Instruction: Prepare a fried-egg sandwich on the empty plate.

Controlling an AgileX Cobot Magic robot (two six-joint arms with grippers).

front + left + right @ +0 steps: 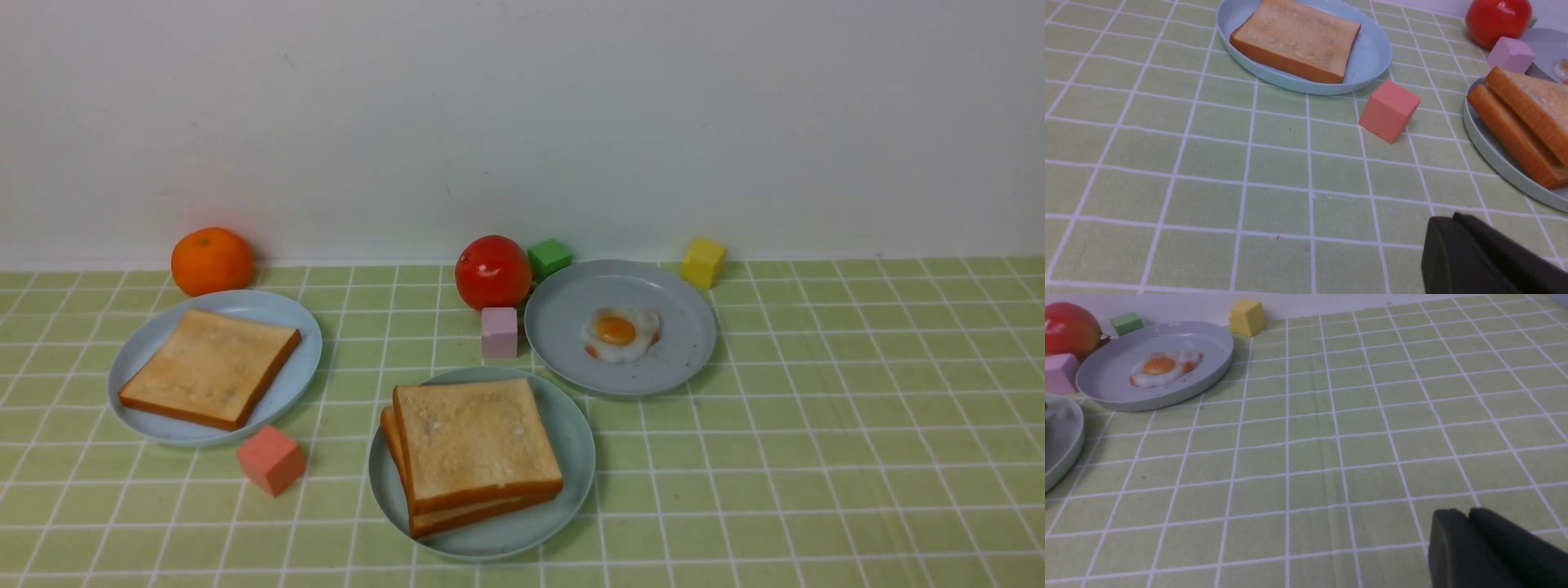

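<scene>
The fried egg [620, 333] lies alone on the back-right grey-blue plate [686, 351]; it also shows in the right wrist view [1163, 367]. Two toast slices [473, 445] lie stacked, slightly offset, on the mint-teal plate [575, 445] at the front centre, also in the left wrist view [1527, 118]. A third toast slice [211, 367] lies on the left blue plate [304, 359]. Neither gripper shows in the front view. My left gripper [1449, 216] is shut and empty over bare cloth. My right gripper [1461, 510] is shut and empty over bare cloth, right of the egg plate [1106, 384].
An orange [212, 261] sits at the back left. A tomato [493, 272], green cube [549, 257] and lilac cube [499, 331] crowd the egg plate's left side. A yellow cube [703, 261] is behind it. A salmon cube [271, 459] lies between the left and teal plates.
</scene>
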